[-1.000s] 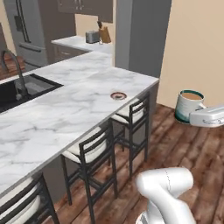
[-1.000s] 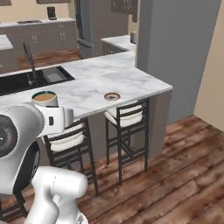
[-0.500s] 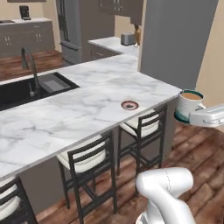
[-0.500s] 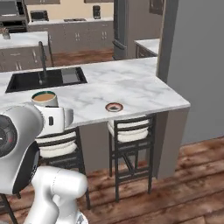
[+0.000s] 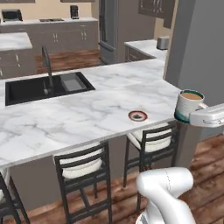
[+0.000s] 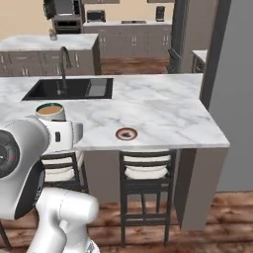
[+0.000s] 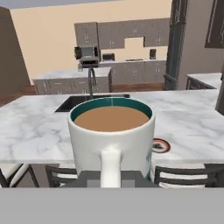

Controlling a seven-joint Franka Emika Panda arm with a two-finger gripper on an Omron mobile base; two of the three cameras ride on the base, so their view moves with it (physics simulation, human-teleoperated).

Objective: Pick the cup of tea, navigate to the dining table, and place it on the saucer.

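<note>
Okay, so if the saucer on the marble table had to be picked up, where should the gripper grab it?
Grip the saucer by its raised rim, coming straight down from above. It lies flat and low on the dining table, so there is no side wall to pinch; the chair-side rim nearest the table edge looks easiest to reach.

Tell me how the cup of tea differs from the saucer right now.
The cup of tea is tall, white with teal bands, and held up off the dining table; the saucer is flat, reddish-brown rimmed, and lies on the marble. The cup holds brown tea; the saucer carries nothing. Both are round and small.
</note>
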